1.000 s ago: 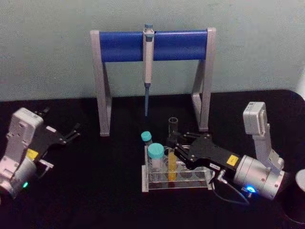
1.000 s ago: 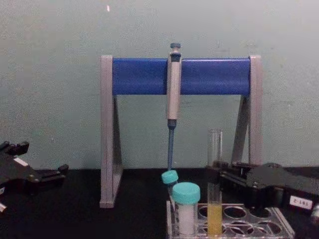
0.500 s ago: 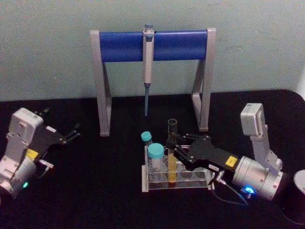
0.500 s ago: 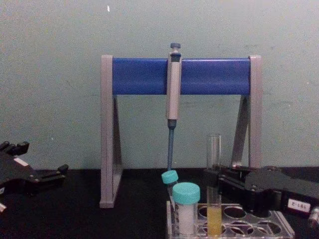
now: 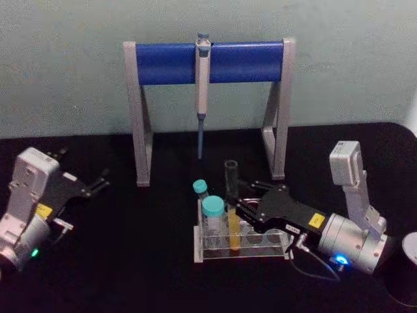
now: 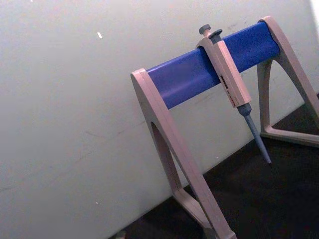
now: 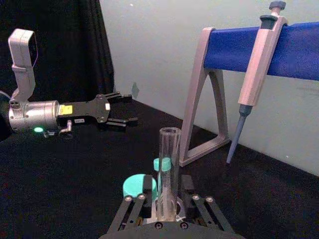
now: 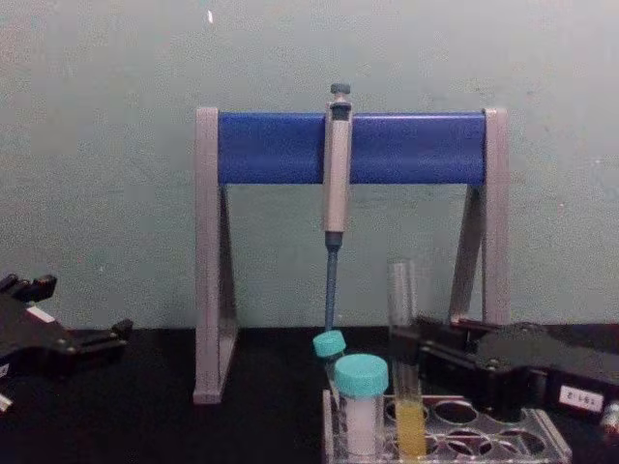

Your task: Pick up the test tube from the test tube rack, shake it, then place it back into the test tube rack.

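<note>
Right pincer (image 5: 240, 207): reaches in from the right, low over the rack, opening around the test tube (image 5: 230, 177) at about mid-height, one finger on each side of the glass.
Test tube: lower end sits in a hole of the rack (image 5: 198, 251), and the yellow liquid fills that low part. In the chest view the tube (image 8: 401, 300) leans a little, its open top toward the robot's left.
Rack: clear plastic, on the black surface (image 5: 130, 254), in front of the stand.
Neighbours in the rack: a white vial with a teal cap (image 5: 213, 214) just left of the tube, and a small teal-capped tube (image 5: 200, 188) behind the vial.
Left pincer (image 5: 101, 182): parked on the surface at the far left, well apart from the rack, fingers spread with nothing between them.
Background: a grey and blue stand (image 5: 139, 117) with a pipette (image 5: 202, 85) hanging from its bar.
</note>
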Motion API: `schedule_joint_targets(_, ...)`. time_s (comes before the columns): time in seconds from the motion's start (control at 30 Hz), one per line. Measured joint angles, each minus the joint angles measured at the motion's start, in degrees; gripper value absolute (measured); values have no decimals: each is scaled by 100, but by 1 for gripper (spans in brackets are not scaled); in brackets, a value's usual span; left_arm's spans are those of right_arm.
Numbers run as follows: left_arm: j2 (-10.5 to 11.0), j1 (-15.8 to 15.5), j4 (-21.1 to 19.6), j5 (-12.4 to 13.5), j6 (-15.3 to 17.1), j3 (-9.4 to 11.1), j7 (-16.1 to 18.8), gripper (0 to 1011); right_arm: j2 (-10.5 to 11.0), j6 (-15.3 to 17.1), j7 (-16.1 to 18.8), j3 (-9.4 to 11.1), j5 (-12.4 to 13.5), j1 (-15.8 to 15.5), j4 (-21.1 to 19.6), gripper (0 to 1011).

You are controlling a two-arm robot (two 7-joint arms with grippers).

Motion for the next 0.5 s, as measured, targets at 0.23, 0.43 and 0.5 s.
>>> schedule_joint_targets(0.23, 0, 0, 0, 0, 0, 0, 0, 1001, 0, 0, 1, 0, 4, 0, -4, 556)
schedule_joint_targets(0.43, 0, 0, 0, 0, 0, 0, 0, 1001, 1, 0, 4, 0, 8, 0, -5, 753)
schedule_joint_targets(0.5, 0, 0, 0, 0, 0, 0, 0, 1001, 0, 0, 4, 0, 9, 0, -5, 792)
